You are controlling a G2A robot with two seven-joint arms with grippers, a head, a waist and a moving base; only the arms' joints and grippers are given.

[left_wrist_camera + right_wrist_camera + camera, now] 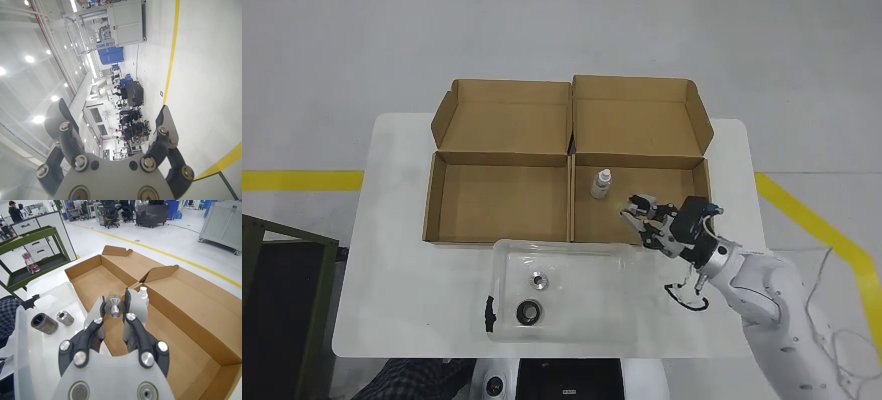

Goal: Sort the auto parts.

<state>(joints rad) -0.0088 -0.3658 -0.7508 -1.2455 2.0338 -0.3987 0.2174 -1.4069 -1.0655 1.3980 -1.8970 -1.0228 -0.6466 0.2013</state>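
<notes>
The right end effector (pixel 115 295) (pixel 637 210) is clamped on a silver metal part (pixel 113 308), a short round piece with a stepped, narrower nose. Its two fingers press on opposite sides of the part, and the nose points back toward the wrist. The end effector hangs over the right-hand cardboard box (pixel 682 190) (pixel 189 306), above the box floor and close to the wall nearest the robot.

Just beyond the fingertips, a small white bottle (pixel 600 183) (pixel 143 292) stands upright on the floor of that same box, partly hidden behind one finger in the right wrist view. The held part does not touch the box floor.

To the left of the end effector and a little nearer the robot lies a clear bin (pixel 572 246) (pixel 22 332); its far edge sits against the near walls of both boxes. Two parts lie in it, well apart from the end effector. A slotted metal cylinder (pixel 538 281) (pixel 64 318) is the nearest of them, a dark sleeve (pixel 530 311) (pixel 44 324) lies just beside it, and a black flat piece (pixel 489 314) (pixel 30 302) is farthest off, on the bin's left rim.

Farther left of the end effector, beyond the bin, the left-hand cardboard box (pixel 497 205) (pixel 88 279) stands open, wall to wall with the right-hand one. Boxes and bin all rest on the white surface (pixel 392 260).

The left end effector (pixel 113 105) has its fingers spread wide apart with nothing between them, and it points out at the room.
</notes>
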